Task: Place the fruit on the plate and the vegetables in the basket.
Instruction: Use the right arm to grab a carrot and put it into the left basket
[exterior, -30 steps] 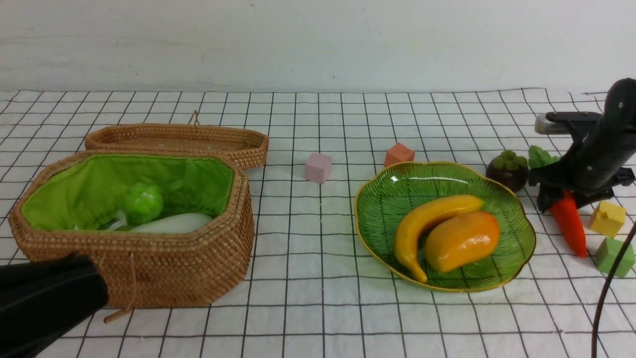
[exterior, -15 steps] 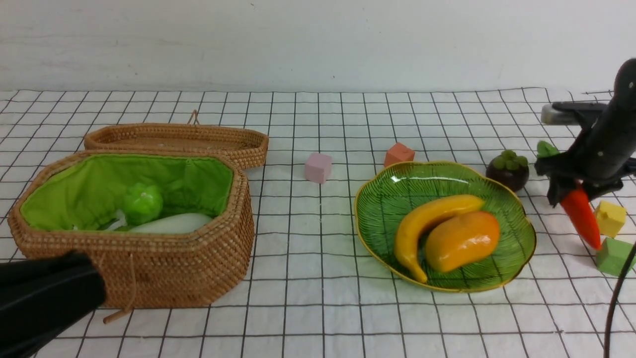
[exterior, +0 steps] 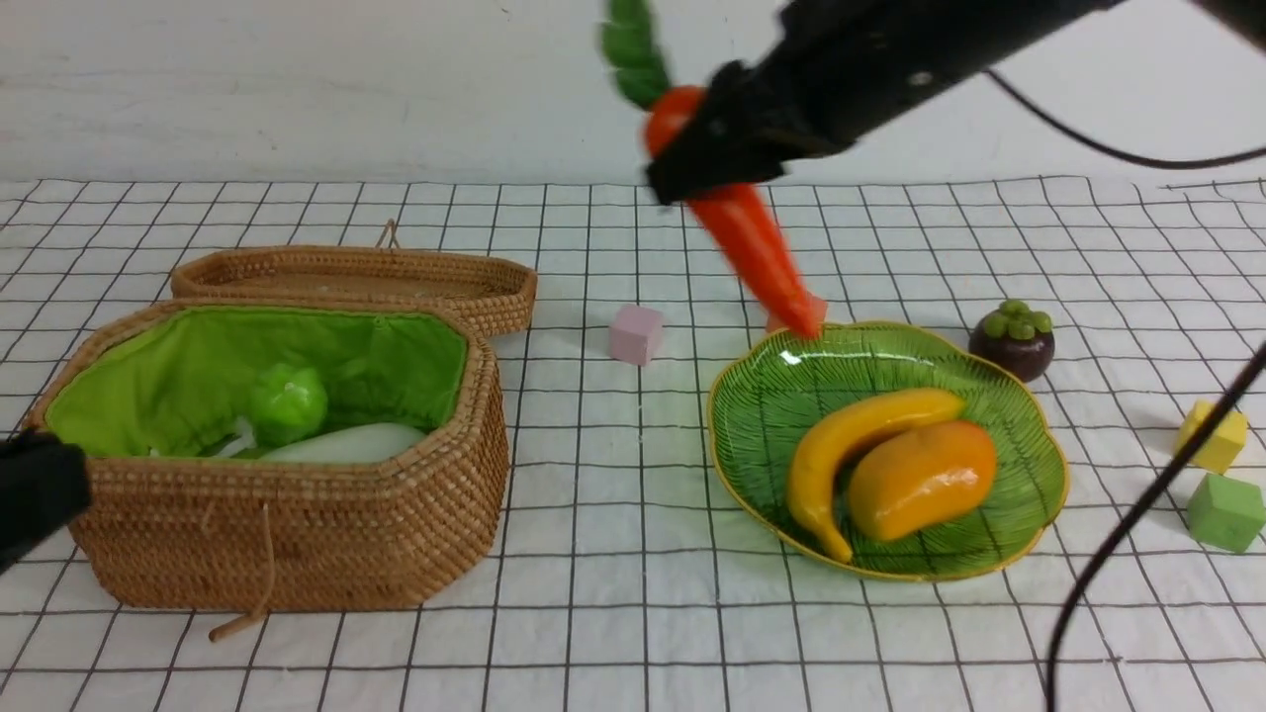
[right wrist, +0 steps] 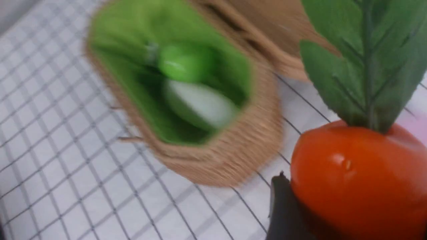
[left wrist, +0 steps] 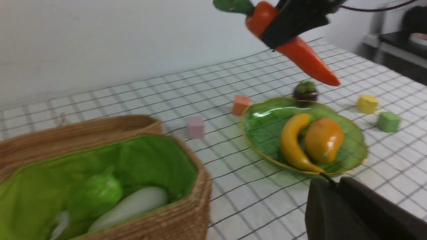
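Now | right jaws clamped on carrot (exterior: 757, 252), blurred | left jaws together, mostly cut off

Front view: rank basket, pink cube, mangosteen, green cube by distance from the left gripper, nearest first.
1. Basket, right beside the left gripper at the left edge.
2. Pink cube, mid-table, farther back.
3. Mangosteen, back right, and green cube, front right: too close to call.

Right arm (exterior: 890, 54): matte black rounded casing, small pale dot; right pincer (exterior: 707, 163) black, flat-sided; thin black cable (exterior: 1128, 529). Left arm (exterior: 35, 494): black, smooth, blunt
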### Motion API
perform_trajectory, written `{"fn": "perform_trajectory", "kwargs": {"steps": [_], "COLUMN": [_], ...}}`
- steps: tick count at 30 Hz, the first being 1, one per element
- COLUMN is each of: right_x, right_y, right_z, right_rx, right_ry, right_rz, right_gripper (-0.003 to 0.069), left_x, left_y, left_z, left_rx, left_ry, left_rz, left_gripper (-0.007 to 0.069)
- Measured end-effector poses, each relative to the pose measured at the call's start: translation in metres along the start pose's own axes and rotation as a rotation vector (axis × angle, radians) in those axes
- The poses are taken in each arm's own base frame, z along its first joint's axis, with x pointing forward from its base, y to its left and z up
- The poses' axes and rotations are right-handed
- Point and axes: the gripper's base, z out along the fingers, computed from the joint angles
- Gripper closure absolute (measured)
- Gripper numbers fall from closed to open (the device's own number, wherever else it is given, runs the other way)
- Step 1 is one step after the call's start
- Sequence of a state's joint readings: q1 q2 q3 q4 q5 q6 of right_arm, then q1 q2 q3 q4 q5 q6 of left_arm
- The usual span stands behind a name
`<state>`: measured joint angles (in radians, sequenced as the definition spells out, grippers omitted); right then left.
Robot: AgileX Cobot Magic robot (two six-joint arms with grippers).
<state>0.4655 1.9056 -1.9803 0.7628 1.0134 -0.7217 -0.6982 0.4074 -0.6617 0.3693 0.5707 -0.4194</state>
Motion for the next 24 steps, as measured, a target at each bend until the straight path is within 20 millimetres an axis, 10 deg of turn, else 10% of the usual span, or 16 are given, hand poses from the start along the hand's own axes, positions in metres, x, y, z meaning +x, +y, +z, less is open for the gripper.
{"fn": "perform_trajectory", "kwargs": {"steps": [6,12,19,24], "right_x": [-0.011,0.005,0.025,0.025], "right_y": [0.059,0.07,0.064,0.059], "right_z": [0.087,0.154,0.191,0.192], "right_rx": [-0.044,0.071,0.127,0.15], "right_ry": [-0.184,-0.286,-0.305,-0.318], "right_rz": [-0.202,-0.32,-0.334,-0.303], "right_gripper": [0.0277,0.0277,0.027,0.009], "left_x": [0.004,0.003,0.003,0.003], "left_y": [0.019,0.022,0.022,0.022], "left_z": [-0.002,-0.003,-0.003,-0.003], "left_rx": [-0.215,-0.243,-0.244,-0.245], "left_ry": [0.02,0.01,0.008,0.008], "left_rz": [-0.19,-0.209,-0.21,-0.209], "left_gripper": [0.0586,0.0585,0.0585,0.0585]}}
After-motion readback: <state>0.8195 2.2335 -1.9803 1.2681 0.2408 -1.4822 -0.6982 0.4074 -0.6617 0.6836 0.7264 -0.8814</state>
